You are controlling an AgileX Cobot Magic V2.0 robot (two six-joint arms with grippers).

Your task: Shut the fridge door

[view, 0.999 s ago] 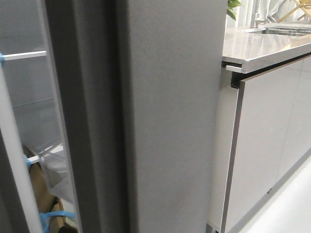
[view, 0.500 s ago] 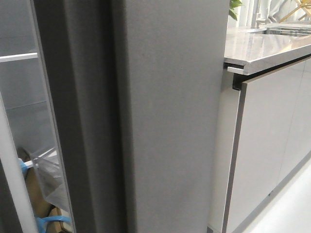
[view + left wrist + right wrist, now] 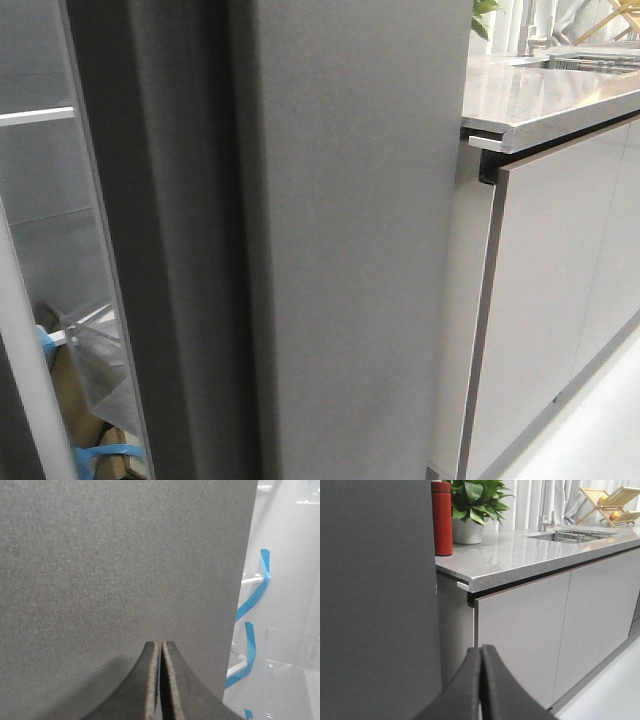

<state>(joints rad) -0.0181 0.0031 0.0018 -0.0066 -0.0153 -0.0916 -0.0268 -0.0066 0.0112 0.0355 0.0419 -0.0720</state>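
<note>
The fridge door (image 3: 350,250) is a matte dark-grey slab that fills the middle of the front view, with its thick darker edge (image 3: 170,250) to the left. Left of that edge a strip of the fridge's white interior (image 3: 40,210) shows, with shelves and blue tape. No gripper shows in the front view. In the left wrist view my left gripper (image 3: 161,644) is shut and empty, its tips close against the door's grey face (image 3: 115,560); whether they touch is unclear. My right gripper (image 3: 481,647) is shut and empty beside a dark-grey panel (image 3: 375,605).
A grey stone counter (image 3: 520,560) over pale glossy cabinet fronts (image 3: 525,630) runs to the right of the door. On it stand a red bottle (image 3: 442,517) and a potted plant (image 3: 470,510). A sink (image 3: 572,535) and a wooden rack (image 3: 615,500) lie farther back.
In the front view the door's dark edge has shifted left and the visible strip of fridge interior has narrowed. Over the last half second almost nothing moved.
</note>
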